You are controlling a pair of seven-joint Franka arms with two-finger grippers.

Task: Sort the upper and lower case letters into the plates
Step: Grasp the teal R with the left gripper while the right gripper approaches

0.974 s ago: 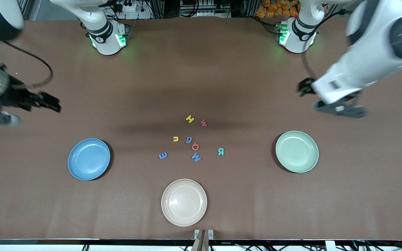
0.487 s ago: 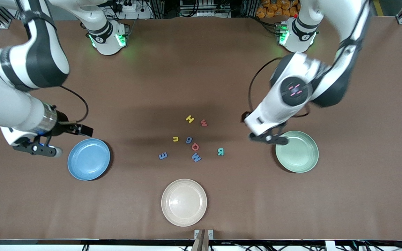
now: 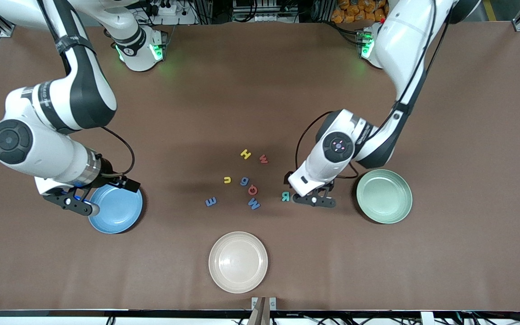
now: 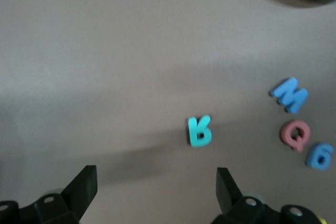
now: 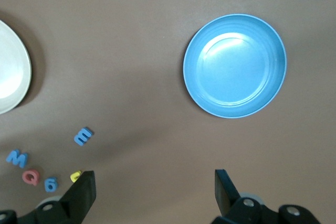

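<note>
**Over the letter cluster: risks to watch before the first pick**

Over the counter [image 3: 260, 81], just beside the teal R [image 3: 285, 196], you have the left end effector [image 3: 315, 200], fingers spread wide and holding nothing. The left wrist view shows the R [image 4: 199, 131] flat on the counter, ahead of the gap between the fingers rather than centred in it. Closing from this offset would likely clip one edge and skid the letter away.

Item: letters, all on the counter, none yet in a plate.
- Blue M [image 3: 254, 204], red Q [image 3: 253, 190] and blue g [image 3: 244, 181] lie close together, Q between the other two. A spread end effector coming down on one may nudge its neighbours.
- Yellow u [image 3: 227, 180], yellow H [image 3: 245, 154], red w [image 3: 263, 159], blue m [image 3: 211, 201] lie apart from each other.
- Case hazard: w and u read alike in both cases at this angle; expect mis-sorting if you judge by shape alone.

Item: right end effector [image 3: 81, 206], fingers wide apart, empty, over the rim of the blue plate [image 3: 120, 212] at the right arm's end. A descent here could catch the rim and tip or slide the plate.

Item: mint green plate [image 3: 384, 196], empty, at the left arm's end, near the left arm's wrist. A low swing could knock it.

Item: cream-white plate [image 3: 238, 262], nearest the front camera, empty. It is not a sorting target; a drop here would be an error.
</note>
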